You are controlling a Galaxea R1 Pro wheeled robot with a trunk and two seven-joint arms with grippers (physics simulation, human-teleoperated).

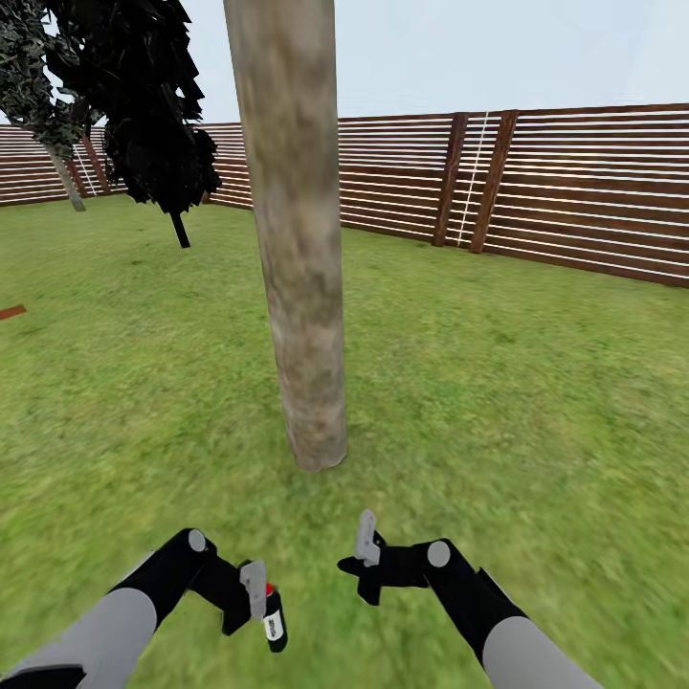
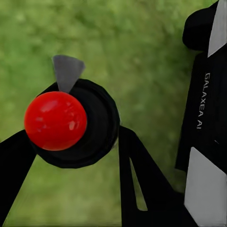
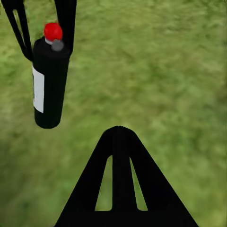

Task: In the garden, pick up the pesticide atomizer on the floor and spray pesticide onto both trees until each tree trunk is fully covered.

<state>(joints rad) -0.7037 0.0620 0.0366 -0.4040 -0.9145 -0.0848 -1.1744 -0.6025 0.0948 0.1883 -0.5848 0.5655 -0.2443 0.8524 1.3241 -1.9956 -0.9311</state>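
Garden (image 1: 536,383): a wide green lawn ran out to a brown slatted fence (image 1: 593,191), pale sky above, and it was all open ground around the robot.

Tree trunk (image 1: 292,239): there it stood, dead ahead, thick and mottled tan-grey, rising out of the top of the head view; no white specks showed on its bark.

Dark tree (image 1: 144,105): a black-leaved one stood farther back to the left, not a target by its look.

Left gripper (image 1: 260,605): clenched on the pesticide atomizer (image 1: 274,620), fingers pinching the bottle just below its red top (image 2: 55,120).

Right gripper (image 1: 366,560): low and just across from the left one, holding nothing; whether its jaws stood apart or together could not be told.

Atomizer position: off the grass, hanging upright in the left claw, near the trunk's base but well short of touching it.

Step in hand: pick-up looked done; the approach to the first trunk looked finished too, spraying not yet begun.

Next move: judged from here, the left arm had to lift and turn the nozzle (image 3: 57,45) toward the bark, then sweep the whole trunk.

Writing: "GALAXEA AI" read along the right arm's black casing (image 2: 202,101) in the left wrist view; the bottle's white label (image 3: 38,89) showed nothing readable.
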